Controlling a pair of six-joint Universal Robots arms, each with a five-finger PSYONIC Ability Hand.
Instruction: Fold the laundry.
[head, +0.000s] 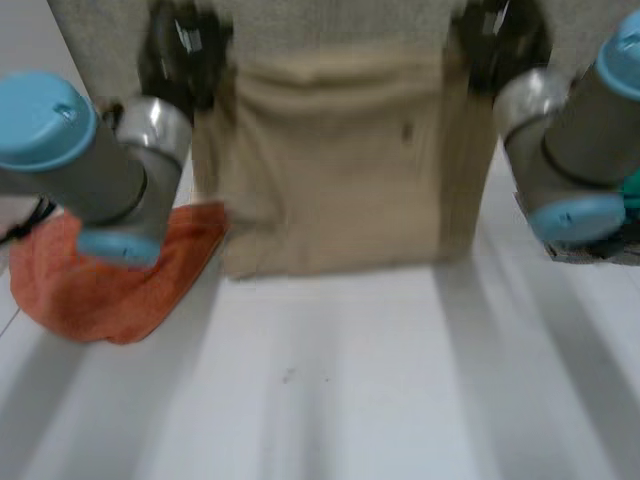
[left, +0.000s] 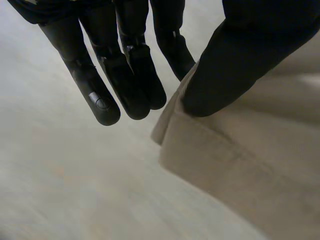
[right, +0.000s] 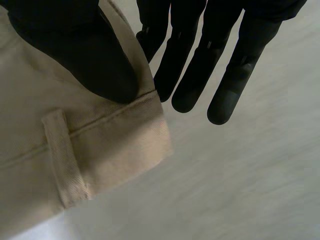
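An orange cloth lay crumpled on the white tabletop, out beyond the left hand's outer side and partly under the left arm. The left hand was up at one top corner of a beige garment. In its wrist view the thumb pressed flat on the outer face of the cloth, right at the folded edge. The fingers reached out straight, and the one nearest the thumb went behind the cloth, so the edge was nipped between thumb and finger. The other fingers hung clear of the fabric with only the grey wall beyond their tips.

The garment spread between the two hands and dropped from them toward the tabletop. Whether its lower edge touched the surface could not be told.

The right hand held the opposite top corner the same way. Its thumb bore down on a stitched band of the cloth, just above a belt loop, while its straight fingers passed behind and beyond the cloth's edge, clamping the corner against the thumb. The right arm stood to the hand's outer side. Past it a scrap of something teal showed, too little of it to say what it was.
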